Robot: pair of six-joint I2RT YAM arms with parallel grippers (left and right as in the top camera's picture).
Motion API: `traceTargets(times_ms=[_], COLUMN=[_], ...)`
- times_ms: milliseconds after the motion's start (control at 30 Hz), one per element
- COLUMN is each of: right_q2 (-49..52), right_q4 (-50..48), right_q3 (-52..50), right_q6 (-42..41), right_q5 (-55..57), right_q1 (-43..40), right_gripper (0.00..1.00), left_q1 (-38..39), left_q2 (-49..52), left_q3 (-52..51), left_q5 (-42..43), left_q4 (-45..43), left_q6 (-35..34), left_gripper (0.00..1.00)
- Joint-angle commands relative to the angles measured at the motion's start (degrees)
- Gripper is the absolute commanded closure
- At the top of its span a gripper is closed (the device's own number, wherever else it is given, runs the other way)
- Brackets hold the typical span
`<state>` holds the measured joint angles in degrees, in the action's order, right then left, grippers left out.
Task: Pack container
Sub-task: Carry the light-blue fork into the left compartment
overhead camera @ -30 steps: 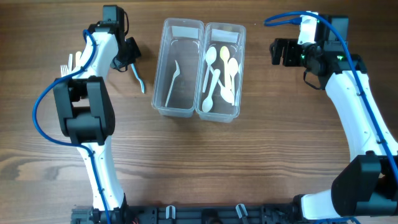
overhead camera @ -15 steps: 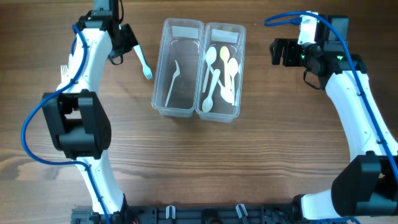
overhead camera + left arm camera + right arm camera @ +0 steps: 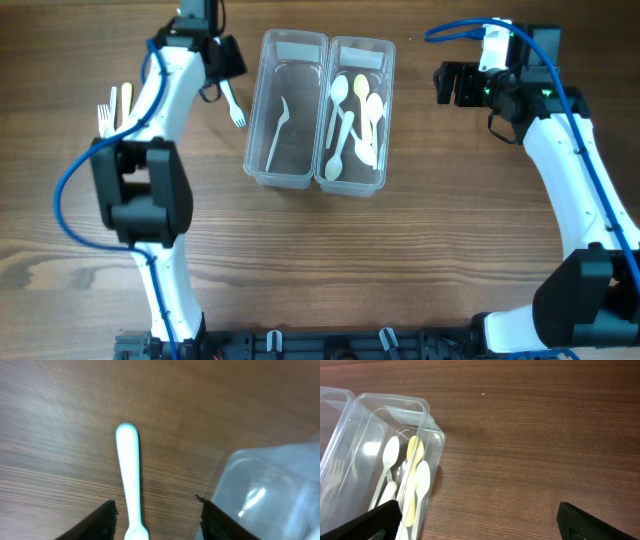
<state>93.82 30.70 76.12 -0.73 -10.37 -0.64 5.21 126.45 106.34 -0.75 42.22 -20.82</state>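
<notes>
Two clear containers stand side by side mid-table. The left container [image 3: 262, 150] holds one white utensil [image 3: 277, 130]. The right container [image 3: 383, 140] holds several spoons [image 3: 355, 115]. A pale blue fork [image 3: 233, 105] lies just left of the left container. My left gripper [image 3: 224, 62] is over its upper end. In the left wrist view the pale blue fork [image 3: 129, 475] runs between the fingers of my left gripper [image 3: 157, 522], which is open and touches neither side of it. My right gripper [image 3: 446, 84] hangs open and empty right of the containers.
A white fork [image 3: 104, 115] and a yellowish utensil [image 3: 127, 100] lie on the table to the far left, beyond the left arm. The left container's corner [image 3: 270, 490] sits close to the right of my left gripper. Bare wood fills the front of the table.
My left arm carried the blue fork up and right toward the left container. Its jaws, shut on the fork before, have now opened and let go. The right arm has not moved.
</notes>
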Motion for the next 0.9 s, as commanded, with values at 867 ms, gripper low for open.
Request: traceTargets(times_ms=[867], right_q2=[-0.7], right_q4=[-0.2], right_q3=[0.1], right_q6=[0.6], right_q5=[0.5], right_q1=[0.0], right_gripper=[0.00], left_q1=[-0.1], left_q2=[9.6], left_q3=[-0.4], left_q5=[-0.9], left_q4=[5.5], left_q6=[-6.6], left_gripper=[0.62])
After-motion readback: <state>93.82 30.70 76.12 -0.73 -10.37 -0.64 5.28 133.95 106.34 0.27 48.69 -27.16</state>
